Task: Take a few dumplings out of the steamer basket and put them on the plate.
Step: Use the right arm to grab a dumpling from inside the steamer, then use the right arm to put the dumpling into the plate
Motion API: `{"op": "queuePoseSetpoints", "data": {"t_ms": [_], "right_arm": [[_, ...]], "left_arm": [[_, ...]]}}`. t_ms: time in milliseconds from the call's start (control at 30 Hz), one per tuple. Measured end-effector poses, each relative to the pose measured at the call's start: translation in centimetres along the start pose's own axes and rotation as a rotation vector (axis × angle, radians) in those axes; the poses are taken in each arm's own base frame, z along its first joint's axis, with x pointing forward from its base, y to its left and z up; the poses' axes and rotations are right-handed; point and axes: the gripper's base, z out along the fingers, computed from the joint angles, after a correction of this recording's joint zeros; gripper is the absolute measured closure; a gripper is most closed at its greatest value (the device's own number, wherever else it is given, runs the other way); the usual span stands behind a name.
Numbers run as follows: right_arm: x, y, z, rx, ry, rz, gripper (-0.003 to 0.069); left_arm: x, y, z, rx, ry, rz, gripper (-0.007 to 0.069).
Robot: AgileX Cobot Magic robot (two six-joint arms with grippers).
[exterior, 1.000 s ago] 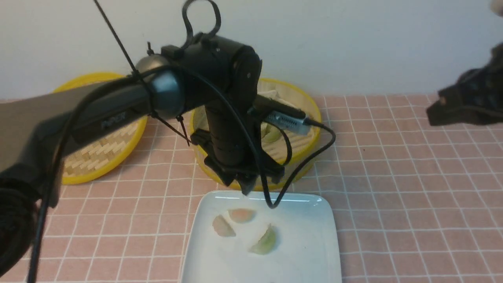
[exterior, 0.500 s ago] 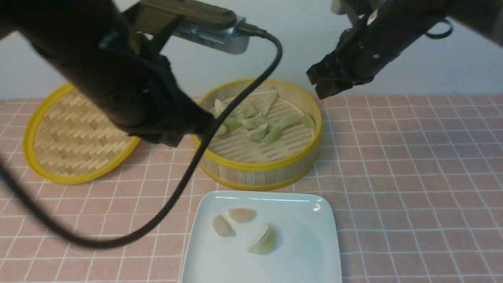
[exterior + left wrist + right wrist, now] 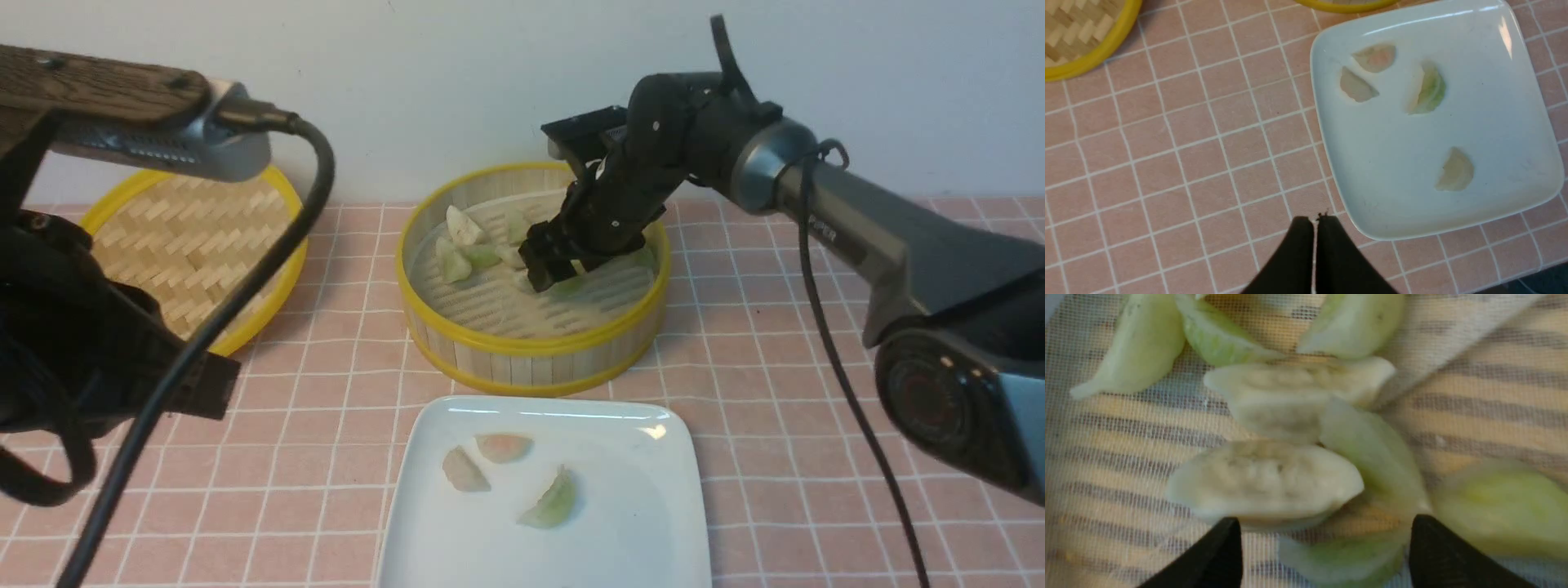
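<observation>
The steamer basket (image 3: 531,351) holds several pale green and whitish dumplings (image 3: 457,245). My right gripper (image 3: 555,265) reaches down inside it, open. Seen from the right wrist, the right gripper (image 3: 1327,539) has its black fingertips (image 3: 1229,539) on either side of a green dumpling (image 3: 1343,555), and a whitish dumpling (image 3: 1265,484) lies just beyond. The white plate (image 3: 637,523) in front of the basket carries a pinkish dumpling (image 3: 504,447) and three others; the left wrist view shows several on the plate (image 3: 1494,122). My left gripper (image 3: 1314,220) is shut and empty above the cloth beside the plate's corner.
The flat woven yellow-rimmed lid (image 3: 196,237) lies left of the basket on the pink checked cloth (image 3: 775,367). My left arm and its camera cable (image 3: 204,343) fill the near left of the front view. A white wall runs behind.
My left arm has pulled back from above the plate to the near left, its gripper shut. My right arm swung in from the right, dropped into the basket and opened.
</observation>
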Motion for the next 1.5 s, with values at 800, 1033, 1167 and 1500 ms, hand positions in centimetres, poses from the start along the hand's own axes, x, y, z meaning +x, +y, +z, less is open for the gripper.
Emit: {"op": "queuePoseSetpoints", "data": {"t_ms": [800, 1033, 1167, 1500], "right_arm": [[-0.1, 0.4, -2.7, 0.039, 0.087, -0.022, 0.0347], [-2.3, 1.6, -10.4, 0.059, -0.050, -0.057, 0.0347], [-2.5, 2.5, -15.3, 0.063, -0.108, -0.064, 0.0347], [7.4, 4.9, -18.9, -0.089, 0.132, 0.019, 0.0347]], "left_arm": [[0.3, 0.4, -0.9, -0.006, -0.036, -0.005, 0.0631], [0.3, 0.4, -0.9, -0.006, -0.036, -0.005, 0.0631], [0.3, 0.4, -0.9, -0.006, -0.036, -0.004, 0.0631], [0.3, 0.4, -0.9, -0.006, -0.036, 0.001, 0.0631]]}}
